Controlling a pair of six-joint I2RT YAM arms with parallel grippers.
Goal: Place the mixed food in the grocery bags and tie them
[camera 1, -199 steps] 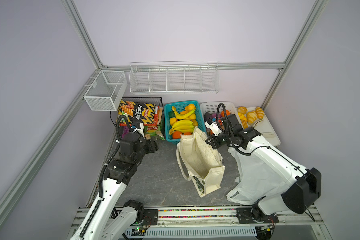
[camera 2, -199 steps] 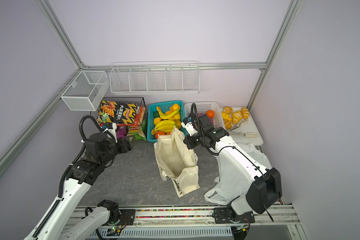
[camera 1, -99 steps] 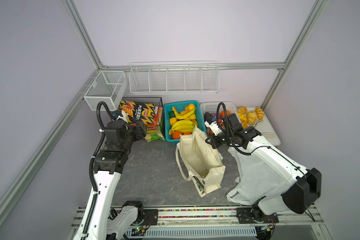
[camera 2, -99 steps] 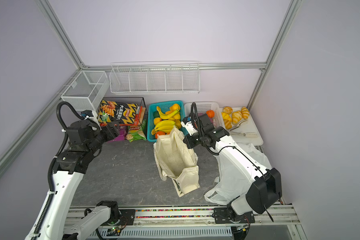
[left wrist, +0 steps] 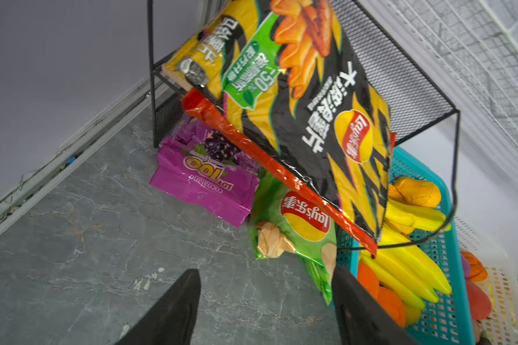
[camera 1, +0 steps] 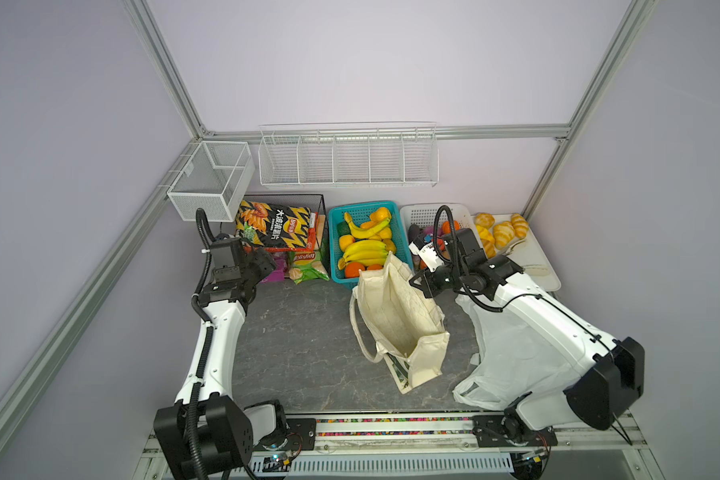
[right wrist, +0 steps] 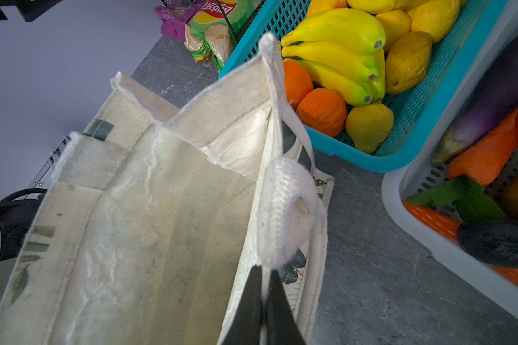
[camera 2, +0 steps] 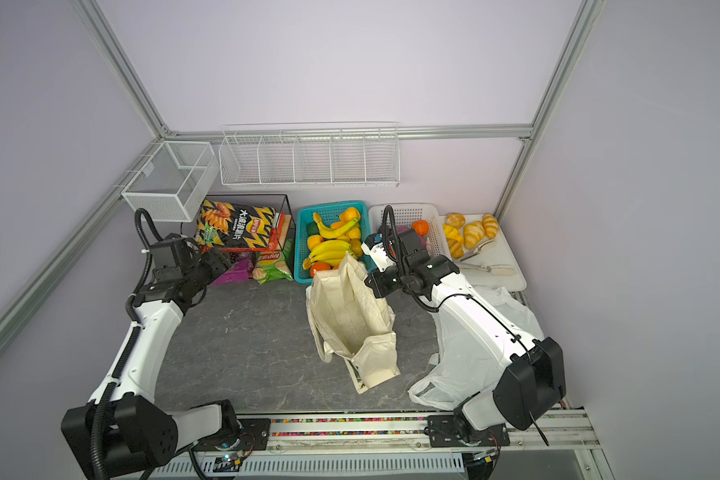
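**Grocery-packing rig.** The left gripper [left wrist: 265,270] hovers, jaws spread and empty, above the counter [left wrist: 87,254]. It is just short of a purple snack packet [left wrist: 204,182] and a green Lay's chip packet [left wrist: 299,230], both lying flat at the foot of a black wire rack [left wrist: 416,89]. Only the left wrist view makes the purple print legible: "cocoland" and "100". The green packet's long axis runs from the rack out onto the open counter.

Both top views show a cream canvas tote [camera 1: 395,316] standing mouth-up, its opening stretched from a teal basket [camera 1: 362,206] toward the front rail [camera 1: 391,419]. They also show a white plastic bag [camera 1: 512,353] under the right arm [camera 1: 549,328], unseen by either wrist camera. The right wrist view shows the right gripper [right wrist: 265,270] clenched on the tote's rim at its rope handle [right wrist: 284,209].
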